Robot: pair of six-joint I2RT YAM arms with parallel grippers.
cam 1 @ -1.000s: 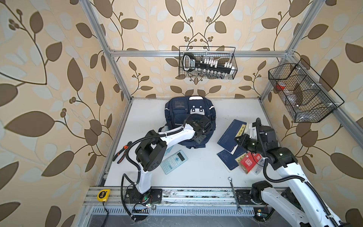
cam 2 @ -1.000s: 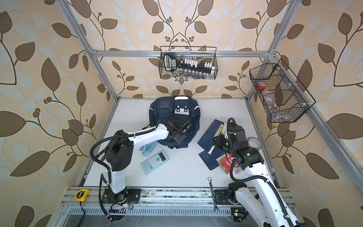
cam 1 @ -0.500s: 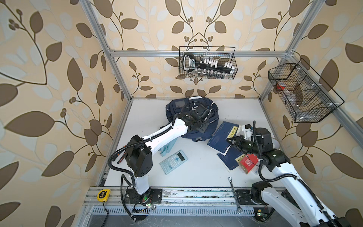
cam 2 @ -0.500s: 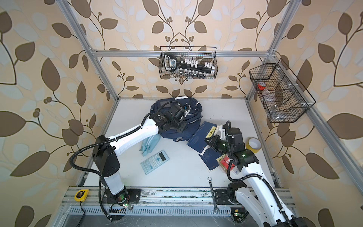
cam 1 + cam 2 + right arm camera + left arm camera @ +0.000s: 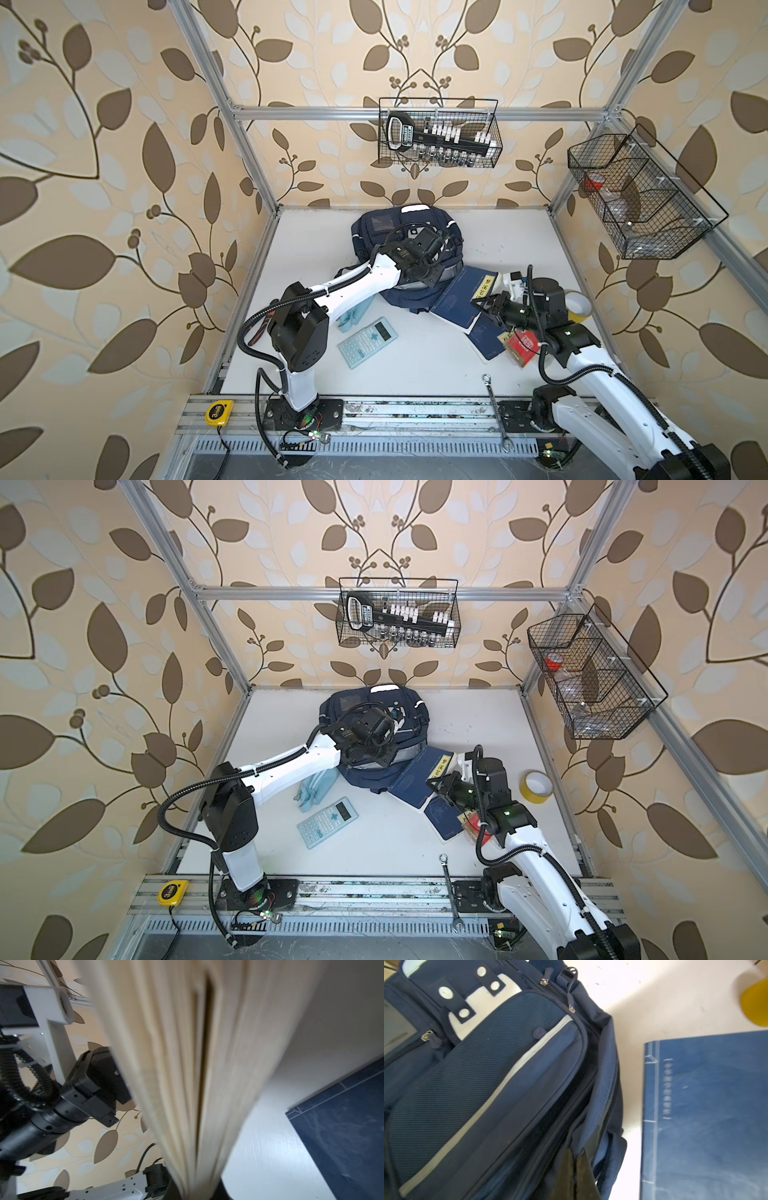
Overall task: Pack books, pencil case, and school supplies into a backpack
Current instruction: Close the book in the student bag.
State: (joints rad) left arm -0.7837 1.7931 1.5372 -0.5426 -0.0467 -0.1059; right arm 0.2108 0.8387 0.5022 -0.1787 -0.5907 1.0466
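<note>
Backpack (image 5: 372, 232) at the back of the table (image 5: 415, 374), seen in both top views, with its opening turned toward the right arm. I have the left gripper (image 5: 575, 1152) pinched together on the edge of the backpack's opening. The right gripper (image 5: 483, 305) is clamped on a tilted book (image 5: 455, 291) with a yellow label, just beside that opening. A second book (image 5: 488, 343) lies flat, partly under it, next to the clear box (image 5: 521, 345) with the red label. Pencil case (image 5: 316, 789) and calculator (image 5: 368, 341) lie near the left arm.
</note>
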